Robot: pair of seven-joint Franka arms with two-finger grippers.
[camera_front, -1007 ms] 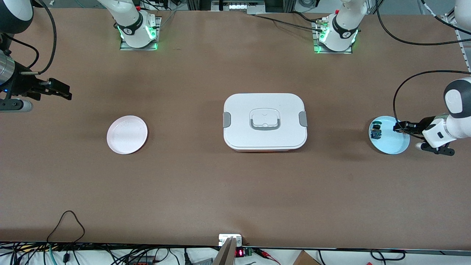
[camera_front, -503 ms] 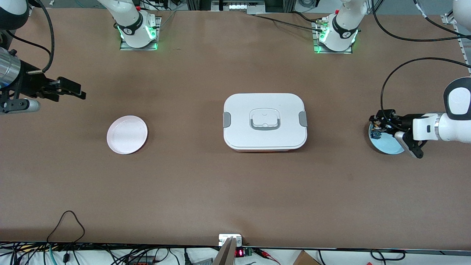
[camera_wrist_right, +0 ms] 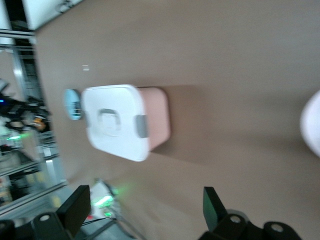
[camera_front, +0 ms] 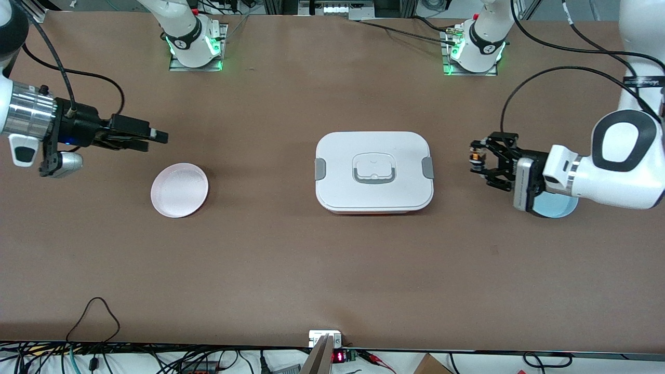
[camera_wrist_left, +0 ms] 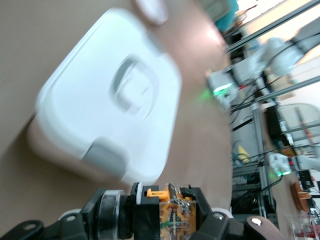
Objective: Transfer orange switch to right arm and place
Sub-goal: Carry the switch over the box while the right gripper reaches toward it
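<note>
My left gripper is shut on the orange switch and holds it in the air between the white lunch box and the blue plate. In the left wrist view the switch, with its black body and orange parts, is clamped between the fingers of the left gripper. My right gripper is open and empty over the table, by the pink plate. Its fingers stand wide apart in the right wrist view.
The closed white lunch box with grey latches sits mid-table and also shows in both wrist views. My left arm covers most of the blue plate. The pink plate is empty.
My left gripper closed on the orange switch at the blue plate, lifted it and carried it toward the lunch box. My right gripper moved from the table's end toward the pink plate.
</note>
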